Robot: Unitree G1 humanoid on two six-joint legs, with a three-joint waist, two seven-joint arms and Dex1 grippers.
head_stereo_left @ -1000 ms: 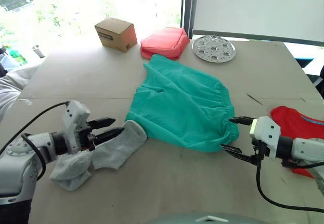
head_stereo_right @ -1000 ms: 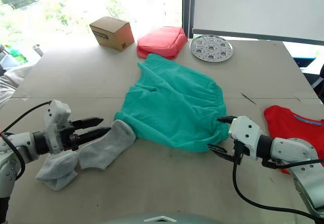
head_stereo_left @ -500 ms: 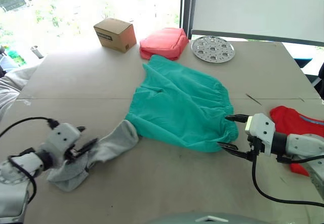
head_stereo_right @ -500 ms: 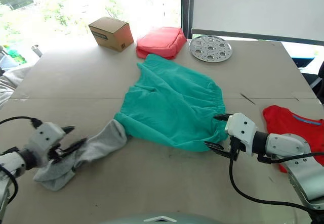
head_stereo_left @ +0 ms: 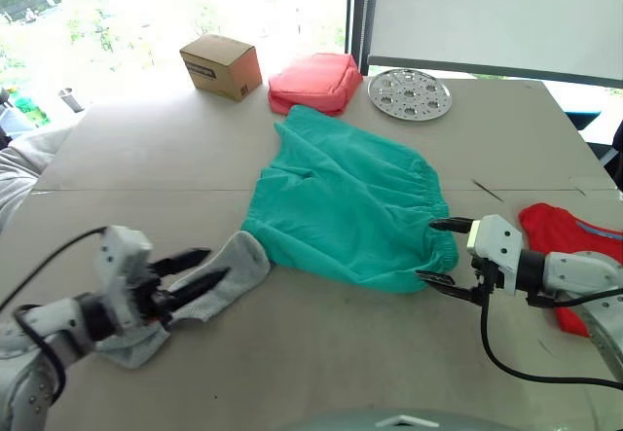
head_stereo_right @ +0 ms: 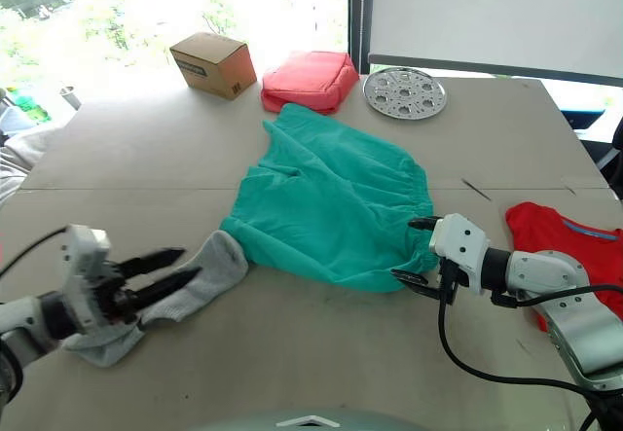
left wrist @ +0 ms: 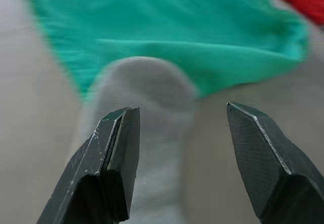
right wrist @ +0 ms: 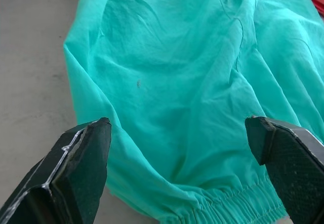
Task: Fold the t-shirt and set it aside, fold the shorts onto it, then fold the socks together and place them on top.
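Work surface: flat grey-brown table (head_stereo_left: 321, 353) with a seam line across its width, set against a bright window with greenery outside and a white panel at the far right. Left gripper (head_stereo_left: 201, 269), two black fingers spread wide, empty, poised over the pair of light grey knitted socks (head_stereo_left: 209, 280); one sock stretched straight ahead of the fingertips with its toe touching the hem of the shorts, the other bunched beneath and behind the wrist. Large teal-green cloth shorts with gathered elastic waistband (head_stereo_left: 346, 197) spread flat ahead of the left gripper and directly in front of the right gripper (head_stereo_left: 440, 250). Right gripper fingers wide apart, empty, straddling the waistband edge, upper finger just above the elastic and lower finger at the bottom corner; contact with the cloth not determinable. Bright red short-sleeved cloth t-shirt (head_stereo_left: 574, 246) lying behind the right gripper, beside the forearm, partly hidden by it. Far edge of the table, well beyond both grippers: brown cardboard box (head_stereo_left: 221, 66), coral-pink padded pouch (head_stereo_left: 314, 82) touching the far tip of the shorts, round perforated metal plate (head_stereo_left: 411, 92). Thin dark stick-like item (head_stereo_left: 489, 191) on the table between shorts and t-shirt. White sleeve of a person (head_stereo_left: 21, 173) at the table edge, outboard of the left gripper.
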